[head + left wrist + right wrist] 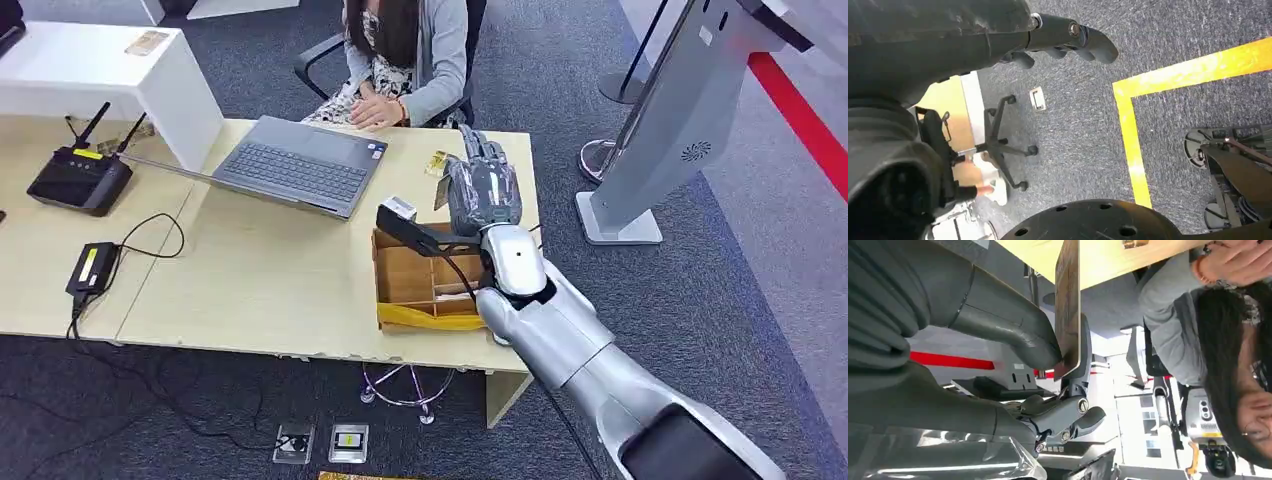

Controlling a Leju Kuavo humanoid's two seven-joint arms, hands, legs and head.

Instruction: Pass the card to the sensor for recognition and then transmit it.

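Right hand: the right hand (483, 186) is stretched out over the far right part of the desk (250, 290), above the far end of the cardboard box (425, 285); thumb (1013, 332) and fingers (1080, 357) pinch the card (1068, 305).
Card: a thin, flat brown card, seen edge-on from the wrist, its long axis hanging down from the grip towards the desk top.
Sensor: not made out; the small white device (398, 208) just beside the box's far left corner is the right wrist camera; it lies close to the hand, on its left.
Person: the person (405, 60) sits beyond the far edge, nearly straight ahead of the hand.
Left hand: the left hand (1063, 42) hangs over the carpet, fingers open, holding nothing.
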